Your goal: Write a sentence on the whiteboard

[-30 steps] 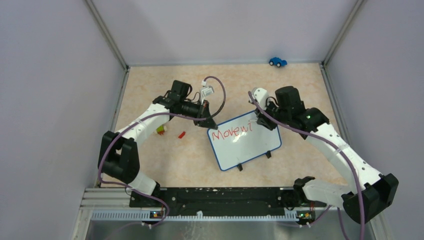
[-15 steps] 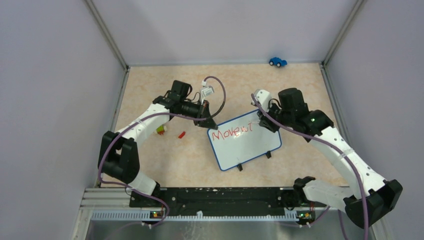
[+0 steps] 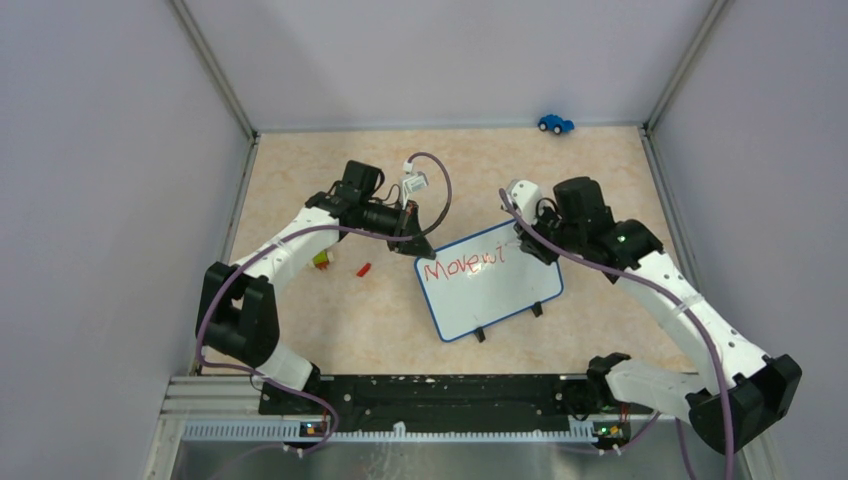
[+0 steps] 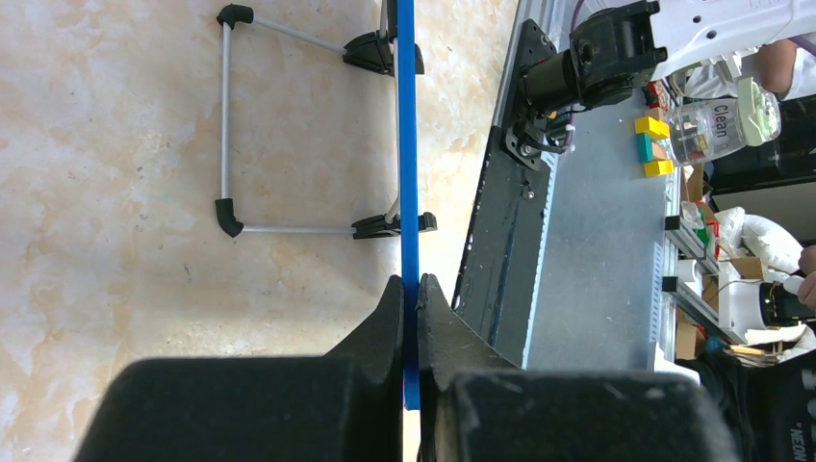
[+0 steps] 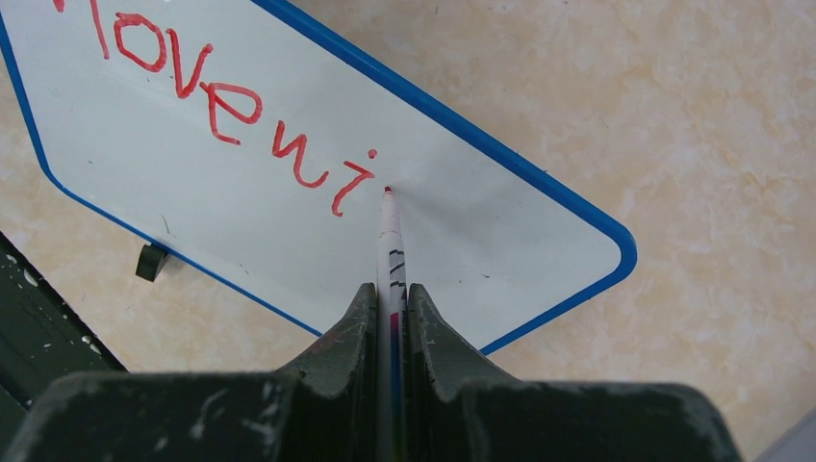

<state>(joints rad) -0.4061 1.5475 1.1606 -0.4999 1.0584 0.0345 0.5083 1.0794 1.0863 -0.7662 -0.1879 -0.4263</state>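
- The whiteboard [image 3: 495,295] sits tilted on the surface [image 3: 330,320] between the two arms.
- The left claw [image 4: 409,289] is pinched narrow on the whiteboard's edge, steadying it.
- The right claw [image 5: 390,294] is clamped around a marker [image 5: 391,236]. The red tip sits just right of the last stroke; I cannot tell whether it touches.
- The sentence [image 5: 221,106] reads "Movewi", so the first line looks partway done.
- Next probably comes the "t", which calls for light pressure, short strokes and a firmly held board.
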